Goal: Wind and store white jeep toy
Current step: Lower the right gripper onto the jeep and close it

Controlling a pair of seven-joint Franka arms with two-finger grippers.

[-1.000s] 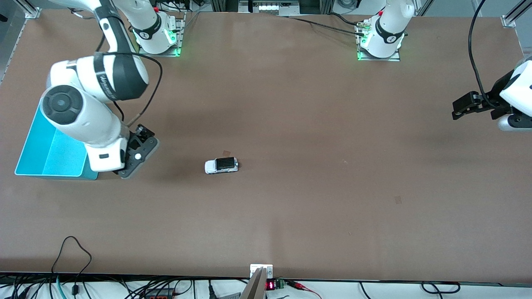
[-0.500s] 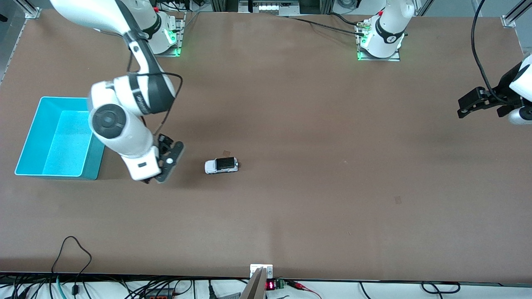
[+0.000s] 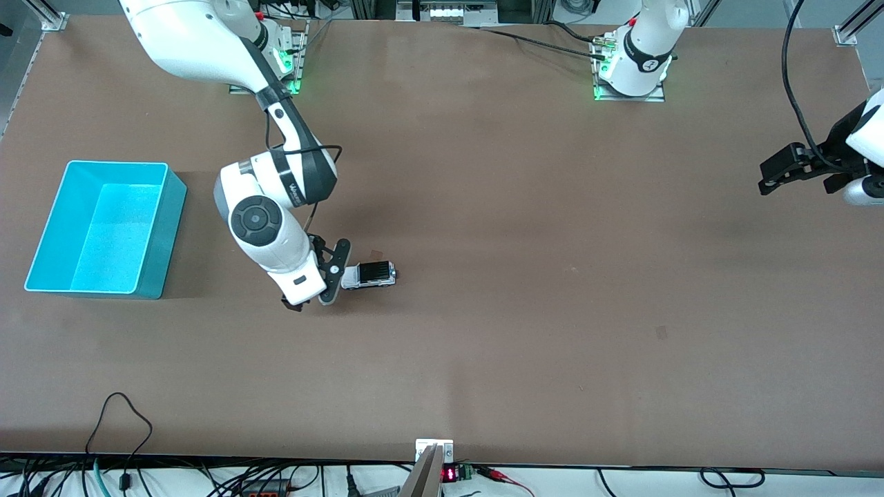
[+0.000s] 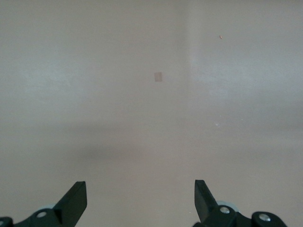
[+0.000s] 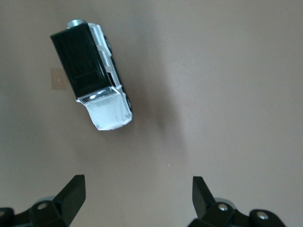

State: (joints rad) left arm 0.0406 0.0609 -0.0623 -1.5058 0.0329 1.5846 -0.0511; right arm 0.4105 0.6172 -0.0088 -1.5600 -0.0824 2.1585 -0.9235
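The white jeep toy [image 3: 369,275] stands on its wheels on the brown table, near the middle. It has a black roof panel. In the right wrist view the jeep [image 5: 92,78] lies ahead of the fingers with its white hood end toward them. My right gripper [image 3: 333,273] hangs over the table just beside the jeep's hood end, toward the right arm's end of the table. It is open and empty [image 5: 137,184]. My left gripper [image 3: 766,176] waits over the left arm's end of the table. It is open and empty [image 4: 140,189].
A cyan bin [image 3: 162,235] stands at the right arm's end of the table. A small tape patch [image 3: 376,254] lies just farther from the front camera than the jeep. Another patch [image 3: 661,333] lies toward the left arm's end. Cables run along the front edge.
My right arm has swung from beside the cyan bin toward the middle of the table, up to the jeep's hood end. The left gripper shifted slightly. The jeep has not moved.
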